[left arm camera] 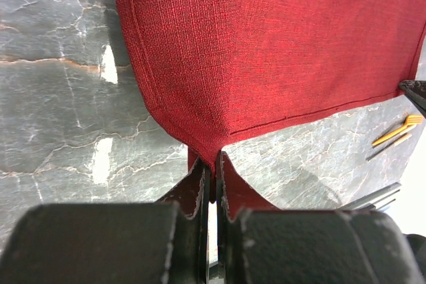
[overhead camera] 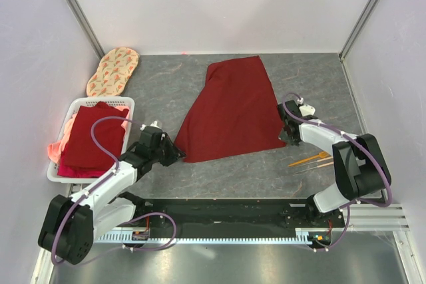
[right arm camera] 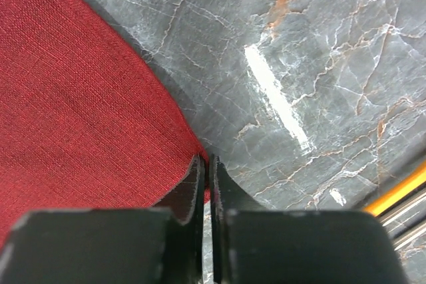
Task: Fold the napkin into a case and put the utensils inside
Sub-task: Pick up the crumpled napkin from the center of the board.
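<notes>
We are barely begun: our left hand [left arm camera: 212, 164] and right hand [right arm camera: 205, 162] each pinch shut on a near corner of the napkin [overhead camera: 233, 108], loosely spread ahead of them on the worktop [overhead camera: 313, 78], no case formed, utensils [overhead camera: 310, 159] lying loose just outside the right hand.

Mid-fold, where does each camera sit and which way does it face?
Top: above and behind the arms, looking down on the table; left arm and right arm show.
Left wrist: on that arm, looks across the napkin toward the utensils; left pincer shut on its corner.
Right wrist: on that arm, looks down at napkin edge and table; right pincer shut on a corner.
Shared: top and left wrist both show napkin and utensils.
</notes>
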